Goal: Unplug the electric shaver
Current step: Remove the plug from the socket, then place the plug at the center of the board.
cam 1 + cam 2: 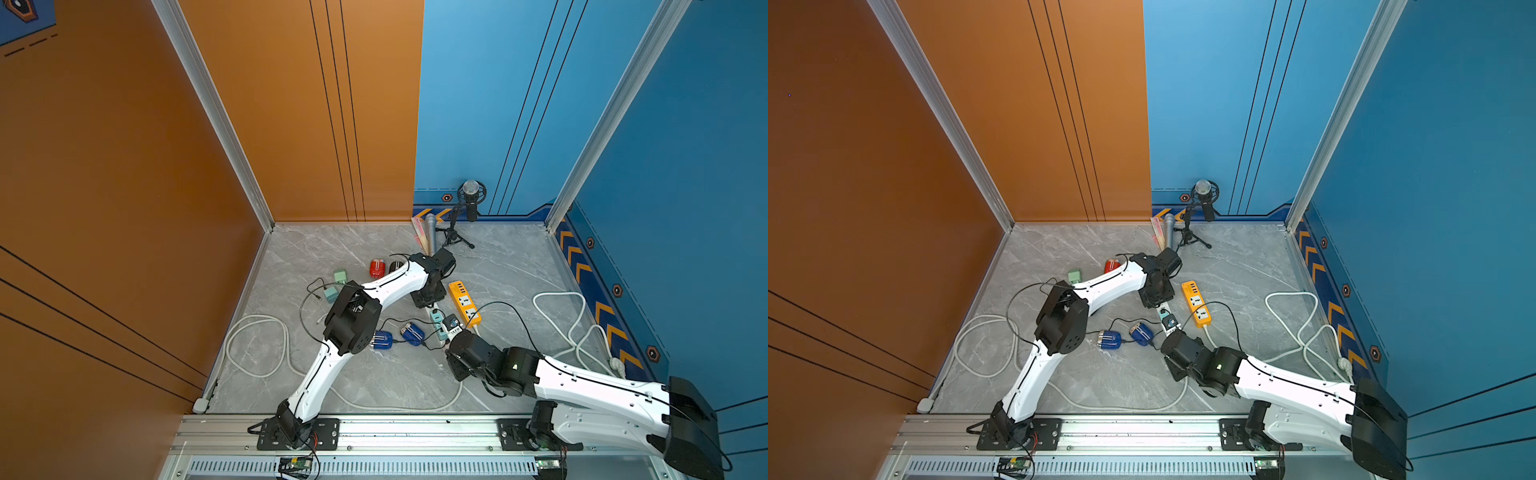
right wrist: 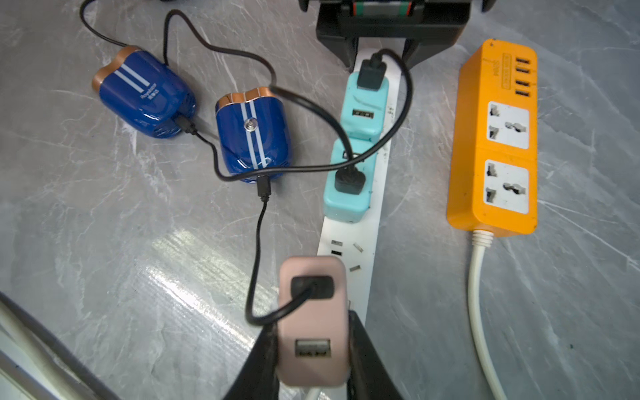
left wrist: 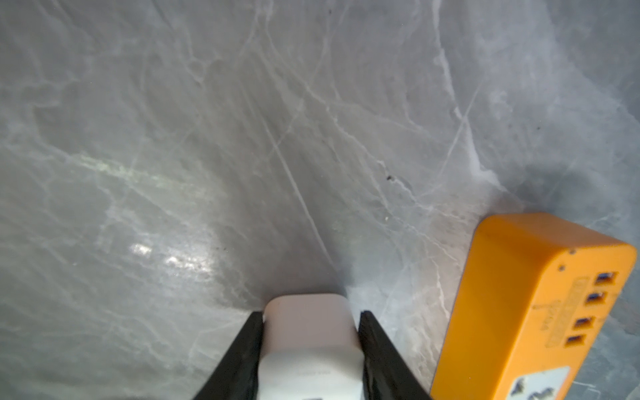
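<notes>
Right jaws clamp the pink charger (image 2: 311, 322) by its smooth sides. It looks light, hard, maybe slippery — left jaws clamp the white power strip (image 2: 346, 235).

An orange power strip (image 1: 464, 302) lies on the grey marble tabletop (image 1: 374, 382), its white cord (image 2: 479, 311) trailing away. By the back wall a black microphone (image 1: 471, 199) stands on a small tripod (image 1: 455, 237), with a silver handheld microphone (image 1: 430, 232) lying just beside it. Two pale green adapters (image 1: 340, 275) sit close together.

grey marble tabletop (image 1: 374, 386) — two blue shavers (image 2: 252, 135), white power strip (image 2: 346, 235), orange power strip (image 2: 495, 138), looped white cables (image 1: 257, 345).
</notes>
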{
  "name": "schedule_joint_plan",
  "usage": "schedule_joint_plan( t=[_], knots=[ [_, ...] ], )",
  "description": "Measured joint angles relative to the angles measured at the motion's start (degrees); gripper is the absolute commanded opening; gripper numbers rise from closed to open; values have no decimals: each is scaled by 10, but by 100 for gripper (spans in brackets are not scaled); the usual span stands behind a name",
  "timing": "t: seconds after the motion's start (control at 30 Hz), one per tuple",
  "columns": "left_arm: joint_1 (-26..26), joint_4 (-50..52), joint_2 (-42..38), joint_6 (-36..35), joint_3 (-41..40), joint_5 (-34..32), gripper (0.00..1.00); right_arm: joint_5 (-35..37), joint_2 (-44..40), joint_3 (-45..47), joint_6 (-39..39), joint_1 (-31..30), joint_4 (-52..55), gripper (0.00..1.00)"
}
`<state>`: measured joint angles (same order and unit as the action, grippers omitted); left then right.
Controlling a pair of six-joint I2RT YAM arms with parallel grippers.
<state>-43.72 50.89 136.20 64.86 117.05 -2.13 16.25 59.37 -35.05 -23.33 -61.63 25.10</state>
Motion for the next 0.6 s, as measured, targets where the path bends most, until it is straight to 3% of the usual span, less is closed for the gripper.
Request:
schedule_joint_plan(
  t=[0.33,0.6],
  knots=[
    [0,10,22,-44,41,-12,48,-17,-32,12,7,-86,11,0],
    [-2,11,27,-89,49,-25,74,-10,7,13,3,-130,10,1]
  ],
)
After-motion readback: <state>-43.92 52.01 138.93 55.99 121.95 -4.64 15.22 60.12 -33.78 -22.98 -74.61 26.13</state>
